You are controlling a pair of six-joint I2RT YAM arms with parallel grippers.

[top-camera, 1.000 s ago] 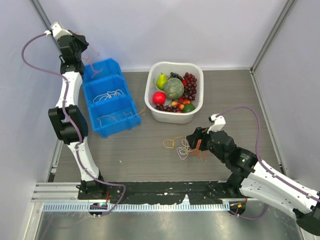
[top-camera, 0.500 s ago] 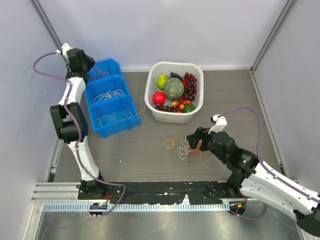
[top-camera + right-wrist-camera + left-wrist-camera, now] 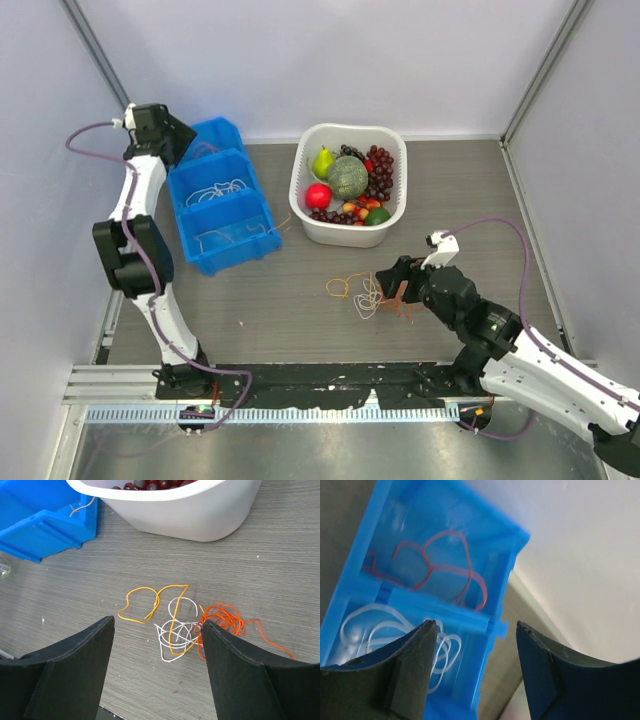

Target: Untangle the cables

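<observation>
My left gripper (image 3: 476, 630) hangs over the far end of the blue bin (image 3: 240, 250), its jaws spread apart with nothing between them. Below it, a red cord (image 3: 451, 569) lies looped in the bin's farthest compartment, and white cords (image 3: 375, 625) are coiled in the next one. From above, my own wrist hides one of those fingers, so only the wrist camera shows the gap between them.

My right gripper (image 3: 157, 621) hovers low over the table (image 3: 470, 200), jaws released and wide, gripping nothing. Beneath it sits the tangle (image 3: 175, 625) that remains to be sorted. A yellow-orange cord (image 3: 145, 588) loops out to the left. A white cord (image 3: 167, 637) is knotted through the middle. An orange-red cord (image 3: 222, 620) is bunched on the right, with one tail running out across the wood. The yellow-orange strand crosses over the white one, and the white touches the orange-red bunch.

The white basket (image 3: 340, 235) of fruit (image 3: 347, 178) stands just beyond the tangle, apart from it, and the blue bin sits off to its left. In the top view my right arm covers part of the orange-red bunch, while the wrist view shows most of it. A thin pale strand hangs over the bin's corner nearest the basket. It may be another cord, but it is too fine to be sure.
</observation>
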